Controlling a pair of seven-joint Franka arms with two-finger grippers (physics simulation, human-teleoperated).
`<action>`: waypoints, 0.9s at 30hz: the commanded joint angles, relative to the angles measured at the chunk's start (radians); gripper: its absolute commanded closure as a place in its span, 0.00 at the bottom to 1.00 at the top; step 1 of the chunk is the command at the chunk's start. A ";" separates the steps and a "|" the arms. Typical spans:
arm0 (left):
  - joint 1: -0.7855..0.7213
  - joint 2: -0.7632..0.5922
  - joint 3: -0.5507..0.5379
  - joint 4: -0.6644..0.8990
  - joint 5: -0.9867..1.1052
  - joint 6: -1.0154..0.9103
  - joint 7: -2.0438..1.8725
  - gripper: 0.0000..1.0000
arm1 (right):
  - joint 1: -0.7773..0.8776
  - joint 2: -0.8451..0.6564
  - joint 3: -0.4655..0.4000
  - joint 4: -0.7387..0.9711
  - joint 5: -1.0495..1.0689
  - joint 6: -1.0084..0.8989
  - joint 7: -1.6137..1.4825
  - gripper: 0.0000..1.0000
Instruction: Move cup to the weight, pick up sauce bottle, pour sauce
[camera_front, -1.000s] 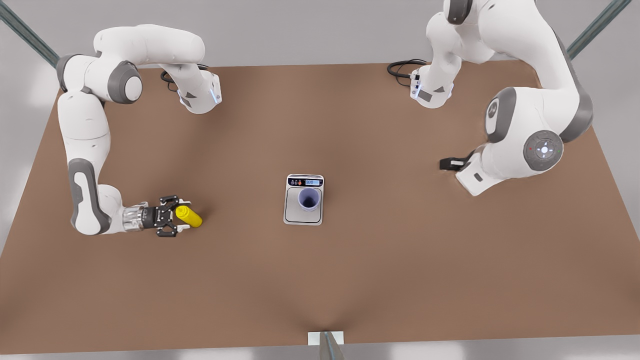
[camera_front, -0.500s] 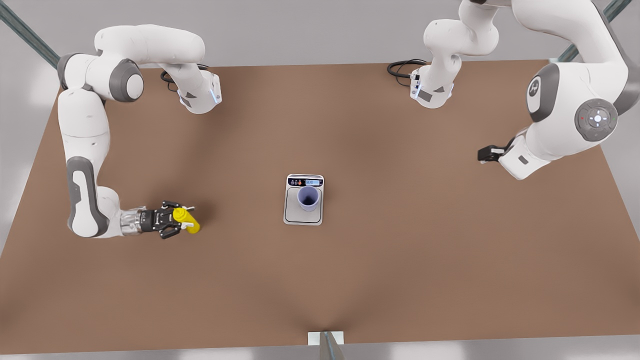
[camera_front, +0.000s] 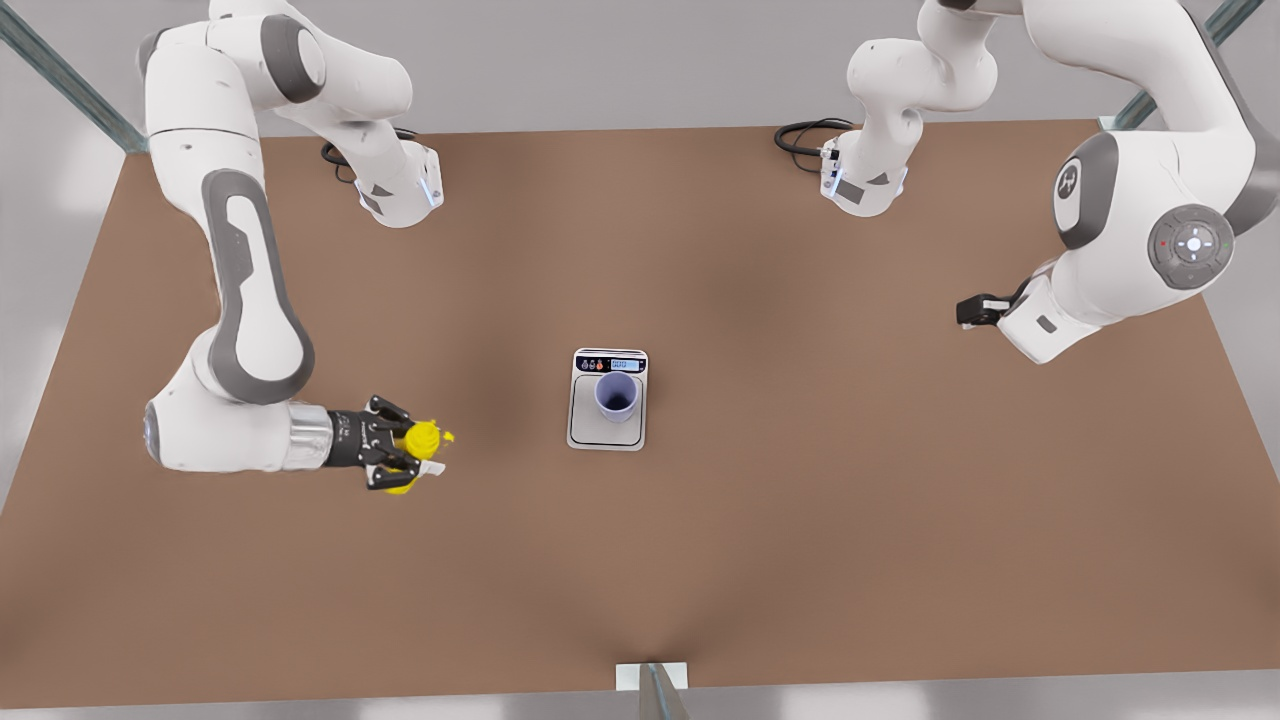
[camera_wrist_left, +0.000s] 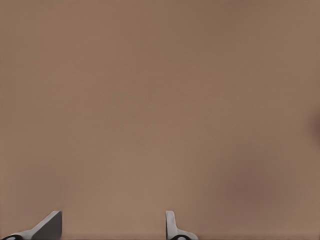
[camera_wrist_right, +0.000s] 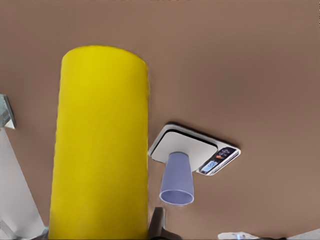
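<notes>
The right pincer (camera_front: 408, 458), on the front view's left, is closed around the yellow bottle (camera_front: 420, 440) and holds it above the desk (camera_front: 800, 520). In the right wrist view the bottle (camera_wrist_right: 102, 145) stands between the fingers (camera_wrist_right: 15, 200). The cup (camera_front: 617, 396) sits upright on the plate of the scale (camera_front: 608, 436), near the middle of the desk, well apart from the bottle. The left pincer (camera_front: 968, 312) waits on the front view's right, and its fingers (camera_wrist_left: 172, 226) are spread with nothing between them.

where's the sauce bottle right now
In the front view the sauce bottle is on the front view's left, held in the right gripper, well apart from the cup on the weight.
</notes>
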 joint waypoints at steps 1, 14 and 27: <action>0.000 0.000 0.000 0.000 -0.001 0.000 -0.001 0.00 | 0.000 -0.002 0.006 0.000 0.028 0.049 -0.003 0.79; 0.000 0.000 0.000 0.000 -0.001 0.005 0.001 0.00 | 0.152 0.081 0.342 0.086 -0.888 0.355 0.206 0.78; 0.000 0.006 0.029 0.002 -0.024 0.008 0.001 0.00 | 0.224 0.109 0.395 -0.008 -1.308 0.418 0.376 0.77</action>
